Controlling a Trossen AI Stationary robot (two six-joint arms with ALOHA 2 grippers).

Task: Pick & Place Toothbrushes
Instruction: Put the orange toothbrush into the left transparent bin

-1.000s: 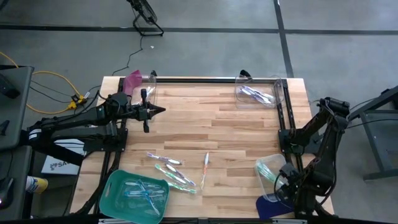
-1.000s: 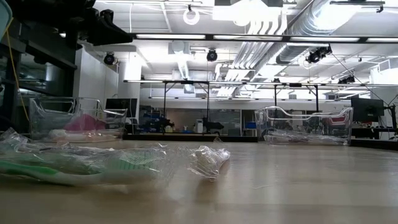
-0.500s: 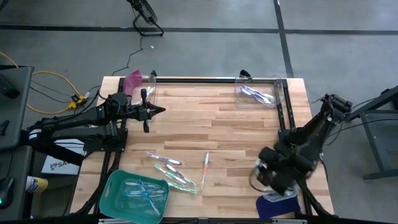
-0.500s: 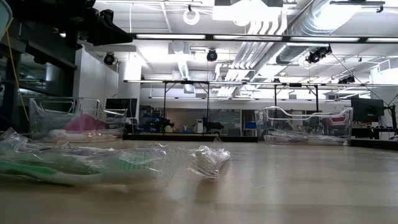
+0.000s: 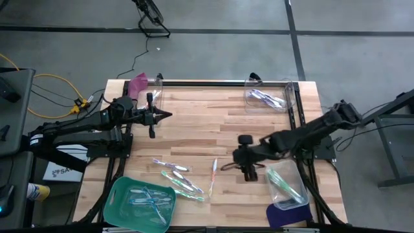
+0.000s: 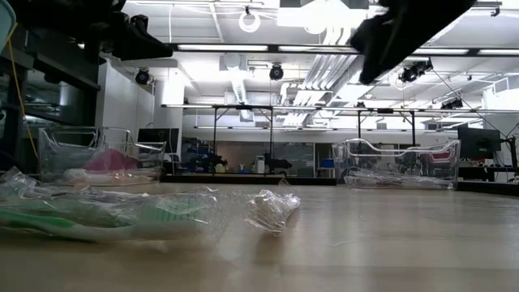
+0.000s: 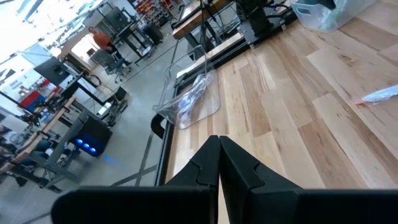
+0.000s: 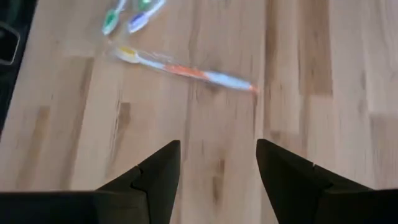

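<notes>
Beside the orange toothbrush [image 5: 213, 172], right tool [image 5: 246, 158], fingers apart, newly arrived from the table's edge.

Beside the teal tray [image 5: 120, 194], the wrapped toothbrushes [image 5: 178, 177] are too small to be counted; in the low view they are blurred behind plastic.

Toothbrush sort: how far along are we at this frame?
Done: some toothbrushes already lie in the clear bin at the far edge and in the teal tray. In hand: nothing held; the right gripper is out over the table centre, jaws open, beside the orange toothbrush. The left gripper waits shut. Left: that one plus the loose toothbrushes near the tray.
</notes>
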